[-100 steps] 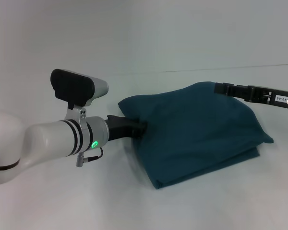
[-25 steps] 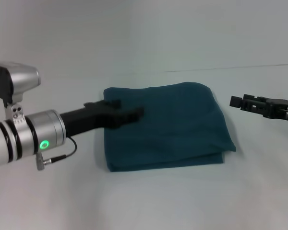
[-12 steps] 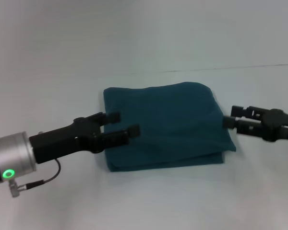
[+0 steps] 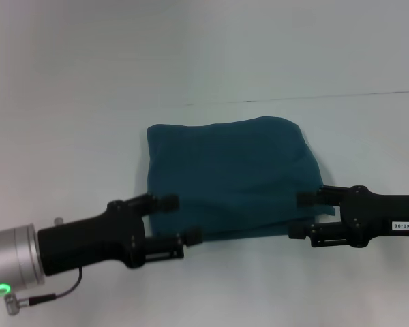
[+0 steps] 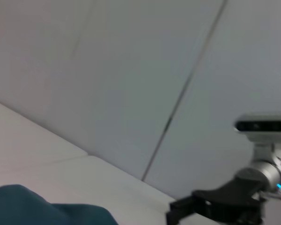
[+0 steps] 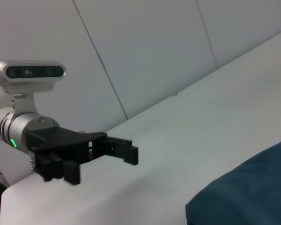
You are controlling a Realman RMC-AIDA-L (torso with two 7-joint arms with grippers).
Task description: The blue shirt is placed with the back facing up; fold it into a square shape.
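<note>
Grippers frame the folded cloth from both sides in the head view: the left gripper (image 4: 180, 219) sits at the near left corner of the blue shirt (image 4: 232, 174), its two black fingers spread apart with nothing between them, one fingertip over the shirt's left edge and the other just past the near edge; whether either fingertip touches the fabric cannot be told. The right gripper (image 4: 303, 214) points in from the opposite side at the near right corner, its fingers likewise parted and empty, the upper tip over the shirt's right edge, the lower one near the front hem. The blue shirt lies on the white table (image 4: 211, 293) as a roughly square, plain-sided bundle of several layers, with the stacked edges showing along the near side and a soft rounded fold at the far right corner. The left wrist view shows what the head view does not: a panelled wall behind the table, a sliver of the shirt (image 5: 42, 211) low in the picture, and the right gripper (image 5: 178, 216) farther off with its wrist camera above it. The right wrist view shows the left gripper (image 6: 124, 150) across the table, its fingers held apart, a green light on its wrist, and a corner of the shirt (image 6: 253, 187) resting flat on the tabletop
</note>
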